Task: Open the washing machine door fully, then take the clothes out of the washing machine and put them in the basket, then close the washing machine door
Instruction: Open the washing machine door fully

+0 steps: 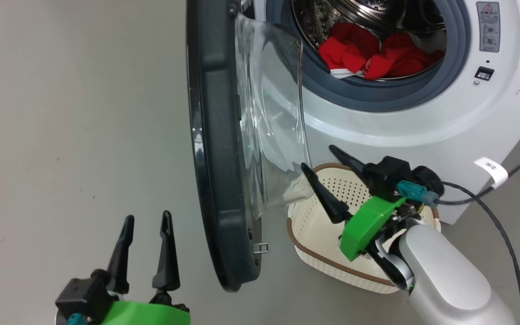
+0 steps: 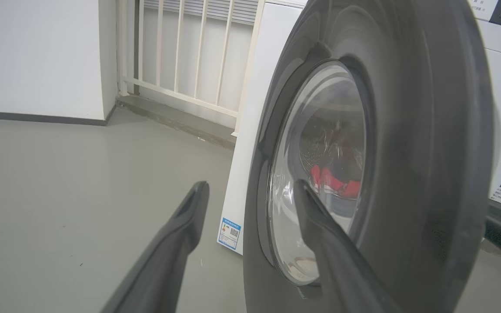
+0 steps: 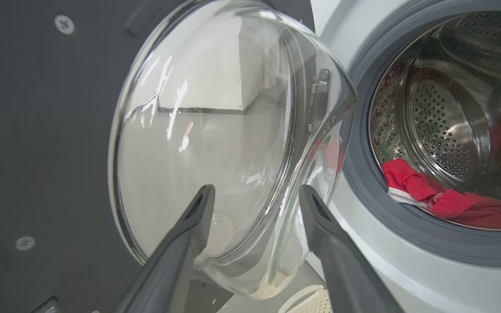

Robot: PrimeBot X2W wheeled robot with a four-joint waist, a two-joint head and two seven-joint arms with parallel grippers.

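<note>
The washing machine door (image 1: 217, 149) stood open, with left gripper (image 1: 147, 216) and right gripper (image 1: 318, 157) spread empty, so the likely next step was reaching the clothes (image 1: 377, 54) at the front edge of the drum (image 1: 368, 9).

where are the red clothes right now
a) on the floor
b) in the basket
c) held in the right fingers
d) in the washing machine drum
d: the clothes lie in the steel drum of the washing machine, behind its grey ring.

R gripper (image 3: 257, 193) jaws apart facing door (image 3: 37, 130) glass; red clothes (image 3: 450, 204) in drum (image 3: 446, 126).
</note>
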